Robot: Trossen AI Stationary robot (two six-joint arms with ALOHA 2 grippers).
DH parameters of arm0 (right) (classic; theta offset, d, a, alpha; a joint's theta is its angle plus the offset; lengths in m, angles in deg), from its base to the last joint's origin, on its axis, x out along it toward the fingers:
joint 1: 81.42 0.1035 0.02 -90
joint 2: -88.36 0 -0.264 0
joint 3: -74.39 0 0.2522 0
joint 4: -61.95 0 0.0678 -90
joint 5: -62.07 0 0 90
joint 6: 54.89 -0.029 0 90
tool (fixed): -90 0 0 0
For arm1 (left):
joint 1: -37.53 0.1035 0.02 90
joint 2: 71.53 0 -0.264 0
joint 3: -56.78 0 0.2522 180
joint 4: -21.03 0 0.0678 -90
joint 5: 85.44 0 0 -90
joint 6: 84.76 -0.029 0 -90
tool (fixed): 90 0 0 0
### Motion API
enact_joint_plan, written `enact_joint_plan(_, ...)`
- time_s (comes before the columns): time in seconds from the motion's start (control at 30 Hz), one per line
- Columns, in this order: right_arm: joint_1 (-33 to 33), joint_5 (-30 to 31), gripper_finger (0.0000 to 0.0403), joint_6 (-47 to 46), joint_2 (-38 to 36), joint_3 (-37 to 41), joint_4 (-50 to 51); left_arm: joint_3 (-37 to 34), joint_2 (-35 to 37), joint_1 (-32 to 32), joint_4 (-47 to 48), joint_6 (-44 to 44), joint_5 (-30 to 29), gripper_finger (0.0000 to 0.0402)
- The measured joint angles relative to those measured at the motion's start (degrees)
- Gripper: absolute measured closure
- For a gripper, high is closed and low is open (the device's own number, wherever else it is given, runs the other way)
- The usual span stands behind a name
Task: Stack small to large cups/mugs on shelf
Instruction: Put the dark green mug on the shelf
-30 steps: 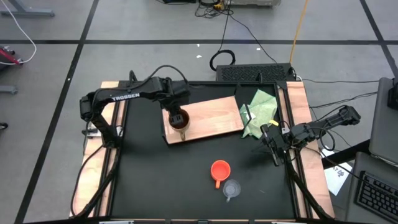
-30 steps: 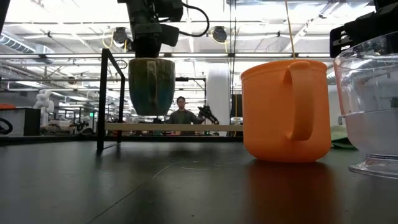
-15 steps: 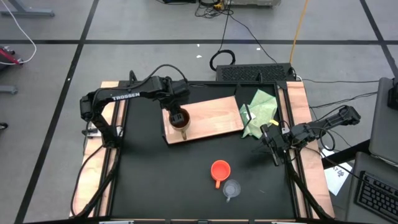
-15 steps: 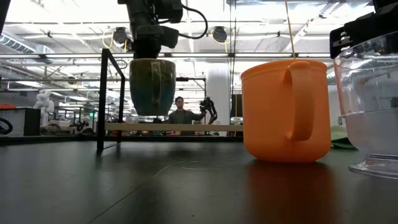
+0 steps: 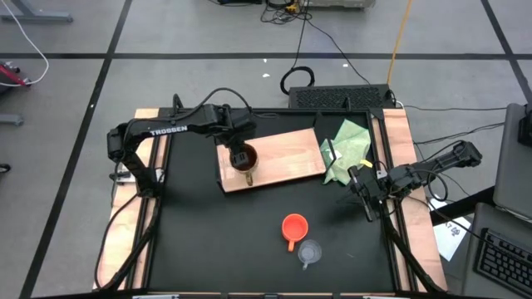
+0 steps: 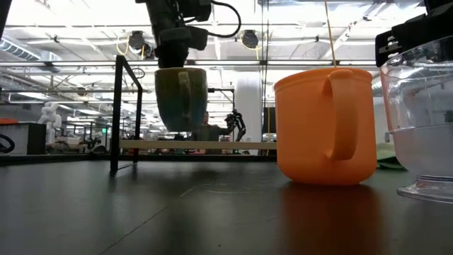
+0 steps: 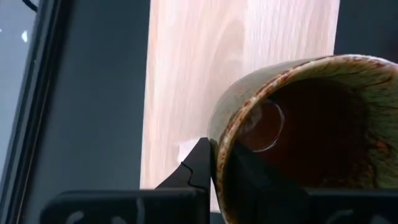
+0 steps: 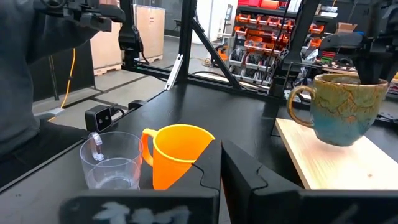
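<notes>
The left gripper (image 5: pixel 238 154) has its fingers pinched on the rim of the large brown-gold mug (image 5: pixel 242 159), one finger inside the wall and one outside, and it holds the mug in the air over the near left part of the shelf (image 5: pixel 287 154). From table height the mug (image 6: pixel 181 97) hangs clear of the board, its base not touching the wood, and it looks a little tilted. That thin rim grip is what I'd worry about: a heavy glazed mug held by one edge could swing or slip as it comes down, land on an edge and tip, or settle too close to the board's front edge. The orange cup (image 5: pixel 294 227) and the small clear cup (image 5: pixel 310 252) stand together on the black table (image 5: pixel 191 241), well apart from the shelf, not yet stacked. The right gripper (image 5: pixel 365 187) waits clenched and empty at the table's right side, beside the green cloth (image 5: pixel 349 149).
</notes>
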Motion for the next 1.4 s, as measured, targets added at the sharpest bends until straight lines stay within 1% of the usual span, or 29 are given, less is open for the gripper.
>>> enact_joint_plan(0.07,0.00,0.01,0.0403,0.00,0.00,0.00,0.00,-0.90,0.00,0.24,-0.62,-0.44,0.44,0.0372)
enact_joint_plan(0.13,0.00,0.01,0.0403,0.00,0.00,0.00,0.00,-1.60,-0.09,0.81,-1.91,-0.57,2.54,0.0372)
enact_joint_plan(0.37,0.00,0.00,0.0403,0.00,0.00,0.00,0.00,-4.61,-0.04,2.35,-1.91,-0.12,3.68,0.0372)
enact_joint_plan(0.57,0.00,0.02,0.0403,0.18,0.00,0.00,-0.50,-5.97,0.17,3.13,-2.30,-0.18,3.89,0.0372)
enact_joint_plan(1.0,0.00,0.02,0.0403,1.70,0.00,0.00,-1.33,-6.19,0.09,3.36,-3.30,-2.67,3.80,0.0371)
enact_joint_plan(1.07,0.00,0.02,0.0403,1.73,0.00,0.00,-1.33,-6.24,0.05,3.36,-3.30,-2.80,3.26,0.0353)
enact_joint_plan(1.23,0.00,0.02,0.0403,1.73,0.00,0.00,-1.33,-6.52,-0.15,3.36,-2.92,-3.39,2.29,0.0290)
enact_joint_plan(1.4,-0.01,0.02,0.0403,1.73,0.00,0.00,-1.33,-6.50,-0.15,3.36,-3.22,-3.62,2.30,0.0262)
